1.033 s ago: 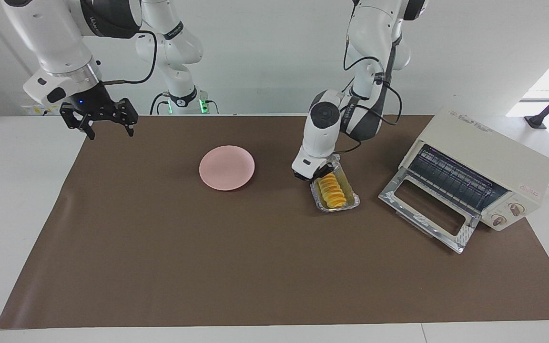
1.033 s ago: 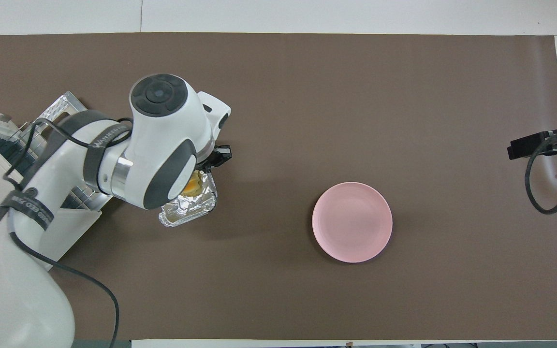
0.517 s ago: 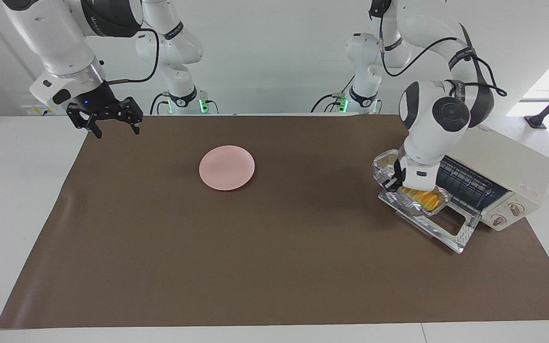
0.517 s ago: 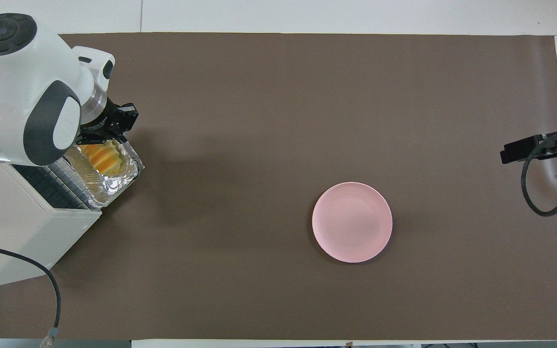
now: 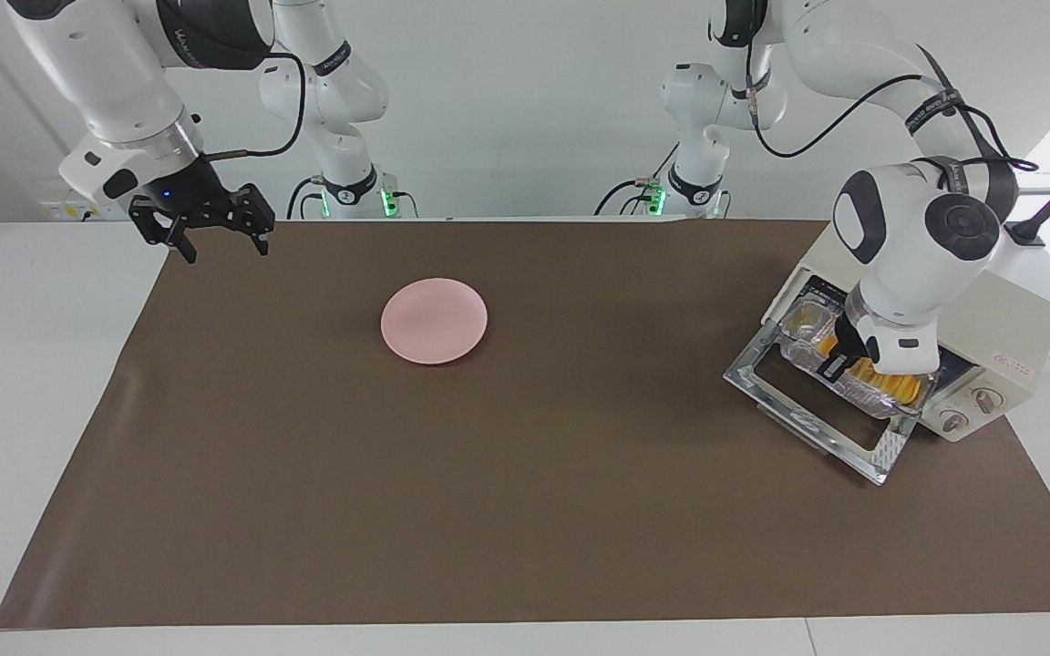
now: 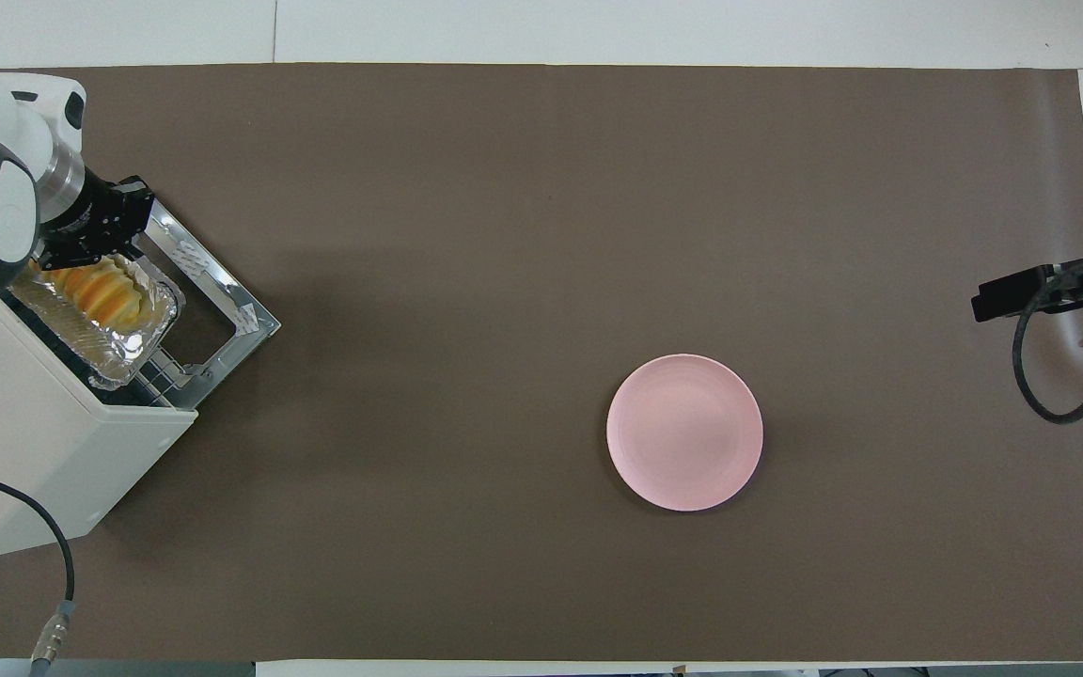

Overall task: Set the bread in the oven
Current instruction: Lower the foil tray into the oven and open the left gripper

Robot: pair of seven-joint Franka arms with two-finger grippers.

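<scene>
At the robots' end of the bench point(image 5: 507, 510), right arm's corner: right gripper point(image 5: 220, 244) hangs in the air over the mat edge, fingers apart, holding nothing. Arm waits.

At the left arm's end: oven point(image 5: 1022, 323) stands w/ its door point(image 5: 803, 426) dropped open, lying flat toward the bench centre. Left gripper point(image 5: 838, 360) is at the oven mouth, above the door hinge, clamped on one long side of the foil tray point(image 6: 142, 353). Bread point(image 6: 100, 291) lies in the tray, lengthwise. Tray sits crosswise at the opening, partly under the oven top, partly out over the door. Judged approx. two-thirds done: tray not yet fully on the rack, not yet let go.

Mid-bench, well apart from the oven: pink plate point(image 5: 434, 321), bare. Not involved.

Risks:
- Thin foil held by one long side only; may bend or sag, tipping the bread out onto the door.
- Tray rim or wrist may catch the top edge of the opening or the rack wires if the push goes in skewed.
- Release too early: tray left half out, could slide off the rack onto the door.

Not made out:
- Rack and oven interior mostly covered by left wrist and tray; tray/rack contact cannot be told.
- Bread's end nearest the gripper is hidden.
- In the overhead view, the oven and left arm are cut off at the edge.
</scene>
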